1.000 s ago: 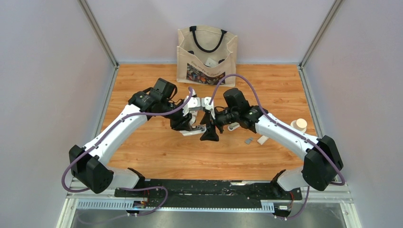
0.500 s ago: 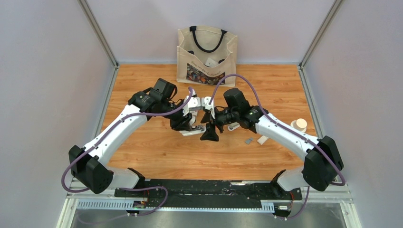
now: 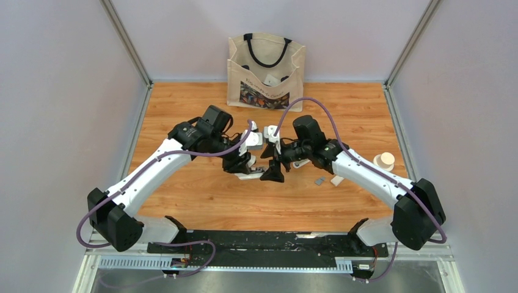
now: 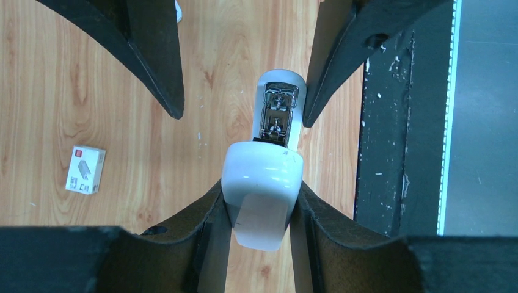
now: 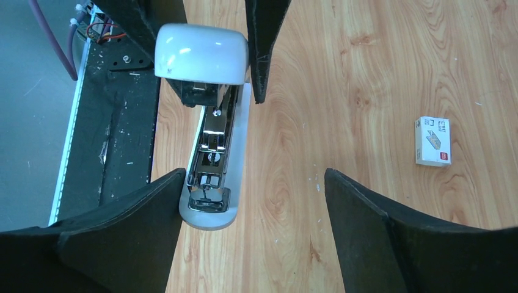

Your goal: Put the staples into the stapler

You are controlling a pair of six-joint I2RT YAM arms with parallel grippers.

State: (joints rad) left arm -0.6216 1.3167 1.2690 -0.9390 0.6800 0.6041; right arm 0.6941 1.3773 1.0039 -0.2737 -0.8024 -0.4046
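Stapler (image 4: pixel 262 174) in left tool (image 4: pixel 261 207), right wrist shows magazine (image 5: pixel 211 149)

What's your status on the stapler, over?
Left fingers shut on stapler, hinged open. Right fingers open around its base tip. Staples loose on table. Nothing blocking.

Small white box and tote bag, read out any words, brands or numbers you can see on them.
On the small white box: red logo and grey drawing, lettering too small to read.
On the tote bag: dark print above a picture, too blurred to read.
On the stapler: no text visible.
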